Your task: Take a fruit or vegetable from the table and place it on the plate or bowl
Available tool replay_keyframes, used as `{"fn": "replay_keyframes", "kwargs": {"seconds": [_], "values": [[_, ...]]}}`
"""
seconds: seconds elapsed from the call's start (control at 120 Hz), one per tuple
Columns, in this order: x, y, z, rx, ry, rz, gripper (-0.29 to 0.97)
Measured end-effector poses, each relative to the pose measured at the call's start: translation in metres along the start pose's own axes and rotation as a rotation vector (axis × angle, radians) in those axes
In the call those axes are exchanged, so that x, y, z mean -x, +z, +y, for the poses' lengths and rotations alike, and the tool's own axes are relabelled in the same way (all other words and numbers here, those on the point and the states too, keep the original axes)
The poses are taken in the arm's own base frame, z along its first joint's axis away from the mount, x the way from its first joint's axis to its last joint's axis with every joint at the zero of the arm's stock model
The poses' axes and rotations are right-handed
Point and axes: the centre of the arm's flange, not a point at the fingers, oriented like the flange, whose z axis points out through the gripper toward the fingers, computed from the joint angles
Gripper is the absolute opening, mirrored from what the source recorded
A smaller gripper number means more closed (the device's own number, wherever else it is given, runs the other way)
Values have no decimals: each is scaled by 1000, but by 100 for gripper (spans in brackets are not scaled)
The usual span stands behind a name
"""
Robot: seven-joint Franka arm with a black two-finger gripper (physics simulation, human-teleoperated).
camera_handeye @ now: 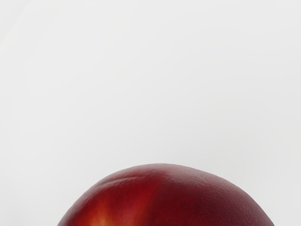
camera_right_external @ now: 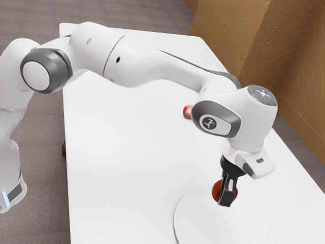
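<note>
A dark red fruit (camera_right_external: 217, 189) with a yellowish streak, like a nectarine, sits between the black fingers of my gripper (camera_right_external: 227, 196), which is shut on it. It hangs at the far rim of a flat white plate (camera_right_external: 203, 223) near the table's front edge, close above the plate's surface. In the wrist view the same fruit (camera_handeye: 164, 197) bulges up just under my hand, with the pale plate surface (camera_handeye: 150, 70) behind it. Whether the fruit touches the plate I cannot tell.
A second red fruit (camera_right_external: 187, 111) lies on the white table (camera_right_external: 127, 152), half hidden behind my forearm. Brown walls (camera_right_external: 284, 56) rise beyond the table on the exterior view's right. My arm spans the table from the upper left.
</note>
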Motion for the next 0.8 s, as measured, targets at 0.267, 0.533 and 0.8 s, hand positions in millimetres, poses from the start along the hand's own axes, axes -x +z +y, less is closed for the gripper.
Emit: {"fn": "replay_keyframes", "kwargs": {"seconds": [0.267,0.533,0.8], "values": [[-5,4,4,-18,14,18,61],[-7,-51,-69,-34,-100,94,67],[87,-142,-309,-100,-506,90,68]]}}
